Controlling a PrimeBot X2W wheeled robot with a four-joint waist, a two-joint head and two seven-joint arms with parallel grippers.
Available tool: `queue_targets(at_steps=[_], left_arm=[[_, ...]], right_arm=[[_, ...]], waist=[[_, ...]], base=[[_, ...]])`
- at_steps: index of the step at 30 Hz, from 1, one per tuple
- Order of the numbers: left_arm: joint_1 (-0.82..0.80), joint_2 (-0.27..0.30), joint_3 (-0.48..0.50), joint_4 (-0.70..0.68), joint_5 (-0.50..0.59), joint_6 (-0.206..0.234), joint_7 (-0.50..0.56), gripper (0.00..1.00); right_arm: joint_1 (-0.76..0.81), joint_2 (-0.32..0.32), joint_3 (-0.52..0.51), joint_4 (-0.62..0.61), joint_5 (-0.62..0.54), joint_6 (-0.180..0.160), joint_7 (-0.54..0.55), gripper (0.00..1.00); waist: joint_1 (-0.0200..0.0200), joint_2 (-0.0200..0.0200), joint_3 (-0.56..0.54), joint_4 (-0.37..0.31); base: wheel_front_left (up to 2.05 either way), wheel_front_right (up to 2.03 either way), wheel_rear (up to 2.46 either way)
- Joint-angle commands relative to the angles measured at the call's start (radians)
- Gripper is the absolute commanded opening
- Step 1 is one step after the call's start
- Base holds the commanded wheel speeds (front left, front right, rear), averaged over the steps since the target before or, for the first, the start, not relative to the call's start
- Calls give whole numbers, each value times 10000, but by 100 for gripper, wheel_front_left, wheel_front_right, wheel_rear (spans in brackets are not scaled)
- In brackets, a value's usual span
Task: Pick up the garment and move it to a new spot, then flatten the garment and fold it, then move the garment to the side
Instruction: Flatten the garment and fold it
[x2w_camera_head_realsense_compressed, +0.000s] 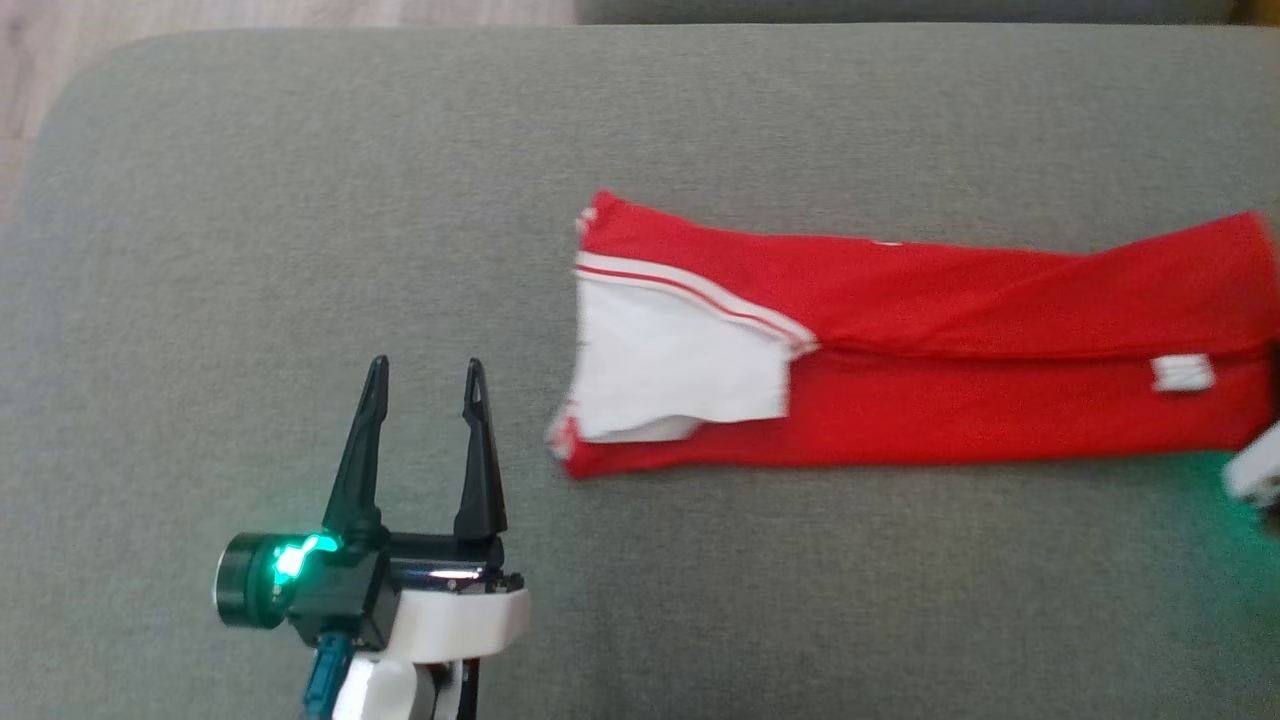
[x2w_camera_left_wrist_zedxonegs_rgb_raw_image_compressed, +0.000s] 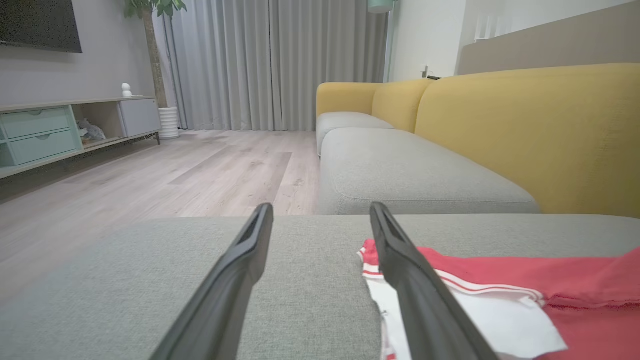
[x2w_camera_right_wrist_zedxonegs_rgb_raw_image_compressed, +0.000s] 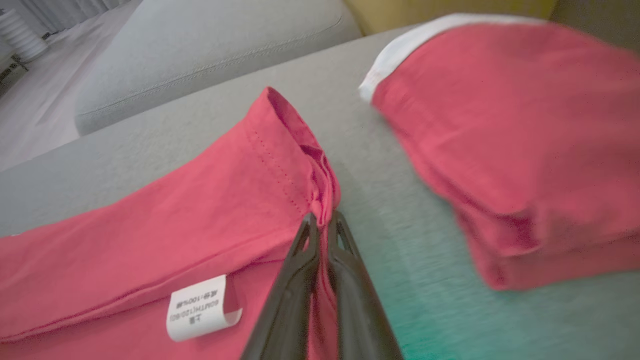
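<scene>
Right gripper (x2w_camera_right_wrist_zedxonegs_rgb_raw_image_compressed: 324, 220): fingers are pressing together on a bunched fold of red cloth at the right end of the garment (x2w_camera_right_wrist_zedxonegs_rgb_raw_image_compressed: 200, 215), just beside its white care label (x2w_camera_right_wrist_zedxonegs_rgb_raw_image_compressed: 200, 307). The cloth is puckering where the tips are biting.

Left gripper (x2w_camera_head_realsense_compressed: 425, 375): fingers are standing apart with nothing between them, hovering over bare grey cushion (x2w_camera_head_realsense_compressed: 300, 200), near the garment's left end but not touching it.

Step in hand, as I'm reading it: folding. The garment is lying as a long narrow band, so the lengthwise folds look done and the right end is being taken up for a crosswise fold. It could equally be the start of the move to the side; I can't tell which.

Next move is calling for a low lift of the pinched end and a carry leftward over the band. The free left end may need pinning by the open gripper to stop the band dragging. I can't tell how many layers are caught in the pinch.

Garment: red, stretching across the middle and right of the cushion, lying fairly flat. A white panel (x2w_camera_head_realsense_compressed: 660, 370) with red-and-white striped trim is showing at the left end.

Further right, a second mound of red cloth with a white edge (x2w_camera_right_wrist_zedxonegs_rgb_raw_image_compressed: 500, 125) is lying apart from the pinched end; I can't tell whether it belongs to the same piece.
</scene>
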Motion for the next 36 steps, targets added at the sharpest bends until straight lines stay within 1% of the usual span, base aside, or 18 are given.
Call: queue_targets(at_steps=[1, 4, 8, 9, 14, 19, 22, 25, 28, 34, 36], left_arm=[[-77, -50, 388, -283, 92, -61, -51, 100], [-34, -111, 526, -277, 189, -190, -51, 100], [36, -178, 648, -267, 274, -328, -51, 100], [50, -192, 654, -278, 296, -371, -51, 100], [167, -238, 723, -307, 421, -528, -51, 100], [181, -268, 742, -238, 492, -648, -51, 100], [231, -282, 723, -194, 489, -698, -51, 100], [258, -291, 661, -162, 506, -725, -51, 100], [272, -297, 634, -139, 487, -730, -51, 100], [353, -303, 541, -71, 383, -732, -51, 100], [363, -303, 522, -61, 355, -727, -51, 100]], right_arm=[[-176, -511, 15, -439, 80, -9, -72, 0], [-253, -955, 28, -953, 108, -9, 112, 0], [-321, -1217, -42, -2080, 223, -9, 571, 0], [-340, -1196, -95, -2431, 271, -9, 673, 0], [-315, -473, 186, -4503, 1064, -9, 1600, 0], [-68, 730, 835, -6353, 2044, -9, 2475, 0], [14, 1446, 1442, -7051, 2281, -9, 2755, 0], [25, 1967, 2125, -7274, 2371, -9, 2842, 0], [54, 2272, 2854, -7184, 2394, -9, 2834, 0], [174, 2441, 3937, -6478, 2188, -9, 2552, 0], [226, 2446, 4114, -6307, 2301, -9, 2459, 0]], waist=[[0, -1, -6, -94], [0, -1, -30, -284], [0, -1, -103, -527], [0, -1, -125, -570], [0, -1, -246, -661], [0, -1, -384, -443], [0, -1, -449, -241], [0, -1, -494, 32], [0, -1, -518, 326], [0, -1, -511, 836], [0, -1, -507, 902]], base=[[0, 0, 0], [0, 0, 0], [0, 0, 0], [0, 0, 0], [0, 0, 0], [0, 0, 0], [0, 0, 0], [0, 0, 0], [0, 0, 0], [0, 0, 0], [0, 0, 0]])
